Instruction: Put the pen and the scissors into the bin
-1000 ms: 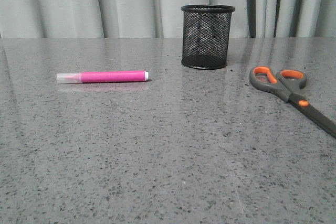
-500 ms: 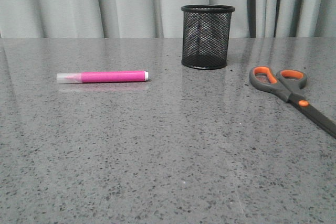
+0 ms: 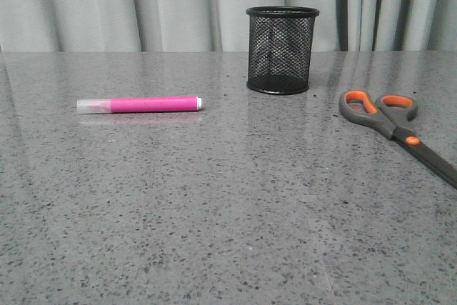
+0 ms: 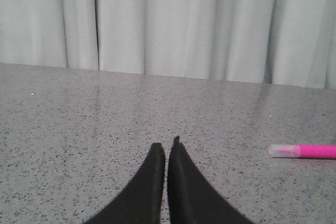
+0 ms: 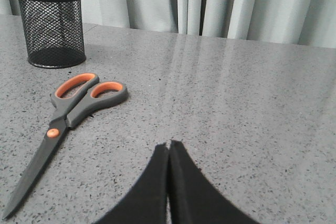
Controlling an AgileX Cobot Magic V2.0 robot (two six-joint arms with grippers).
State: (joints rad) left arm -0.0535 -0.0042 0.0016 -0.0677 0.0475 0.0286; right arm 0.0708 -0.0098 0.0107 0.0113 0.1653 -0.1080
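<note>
The pink pen (image 3: 139,104) lies flat on the table's left side, clear cap to the left; it also shows in the left wrist view (image 4: 303,151). The scissors (image 3: 393,126) lie closed at the right, orange-lined handles toward the back; they also show in the right wrist view (image 5: 65,121). The black mesh bin (image 3: 282,49) stands upright at the back centre, and also shows in the right wrist view (image 5: 51,27). My left gripper (image 4: 166,146) is shut and empty, apart from the pen. My right gripper (image 5: 169,145) is shut and empty, apart from the scissors. Neither gripper shows in the front view.
The grey speckled table (image 3: 228,212) runs back to a pale grey curtain (image 3: 143,5). Nothing else stands on the table.
</note>
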